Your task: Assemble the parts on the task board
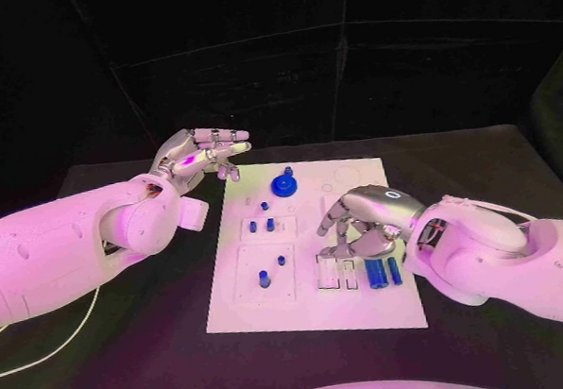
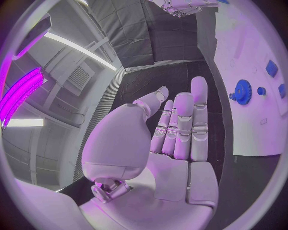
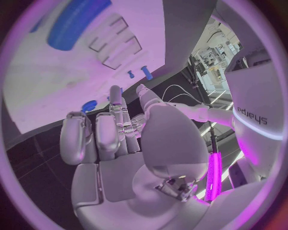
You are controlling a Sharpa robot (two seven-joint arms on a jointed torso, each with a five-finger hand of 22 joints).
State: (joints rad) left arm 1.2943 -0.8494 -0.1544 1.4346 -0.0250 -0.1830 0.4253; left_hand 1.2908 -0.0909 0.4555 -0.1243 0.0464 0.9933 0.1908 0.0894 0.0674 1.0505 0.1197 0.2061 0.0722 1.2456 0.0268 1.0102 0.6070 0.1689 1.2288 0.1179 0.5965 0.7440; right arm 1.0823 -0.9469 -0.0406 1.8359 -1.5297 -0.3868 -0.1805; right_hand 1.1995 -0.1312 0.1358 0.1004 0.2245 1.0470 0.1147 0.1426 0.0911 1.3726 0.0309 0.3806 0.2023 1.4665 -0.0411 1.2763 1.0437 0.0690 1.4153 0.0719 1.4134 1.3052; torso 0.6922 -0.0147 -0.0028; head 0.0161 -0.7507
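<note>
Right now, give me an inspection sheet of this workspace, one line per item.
Surface: black table, dark cloth, with the white board in the middle.
Job's things: blue gear standing near the board's far end; small blue pegs in the middle block; long blue bars lying at the near right.
Clutter: nothing seen.
Hands: left hand raised off the board's far left corner, fingers apart, holding nothing; right hand raised over the board beside the bars, nothing plainly held.
Cables: white cable running under the left arm.
Surroundings: black curtain behind the table.
</note>
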